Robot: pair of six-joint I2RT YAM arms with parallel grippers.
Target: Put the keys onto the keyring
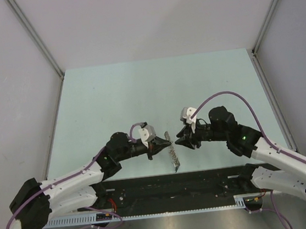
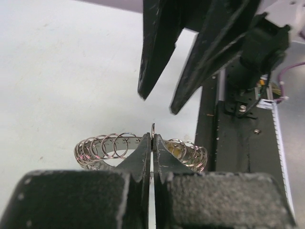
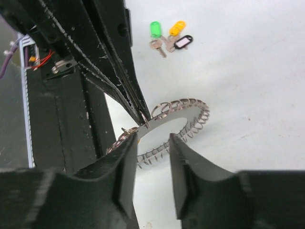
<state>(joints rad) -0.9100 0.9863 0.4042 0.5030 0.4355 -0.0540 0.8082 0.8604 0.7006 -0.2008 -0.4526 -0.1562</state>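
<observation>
left gripper (image 2: pixel 152 143) is pressed fully closed, its two black fingers meeting on one thin wire loop at the edge of the keyring (image 3: pixel 177 116). the keyring is a flat metal hoop strung all round with small wire loops. it sits between the two arms, near their tips. you cannot tell whether it rests on the table (image 1: pixel 139 94) or hangs clear of it.

just to its right, the right gripper (image 3: pixel 152 139) is partly open and holds nothing. its fingers both stop just short of the hoop and do not appear to touch it.

over to the left, well apart from the hoop, the keys (image 3: pixel 167 39) lie in a small cluster on the table. their plastic heads are green, yellow and white framed in black. the overhead view does not show them.

on progress: you have the keyring gripped, but no key is on it and no key is in either gripper, so the task looks barely begun. what is left, most likely, is to pick up a key with the free right gripper, bring its hole to a loop and thread it on, then do the same for each of the others.
</observation>
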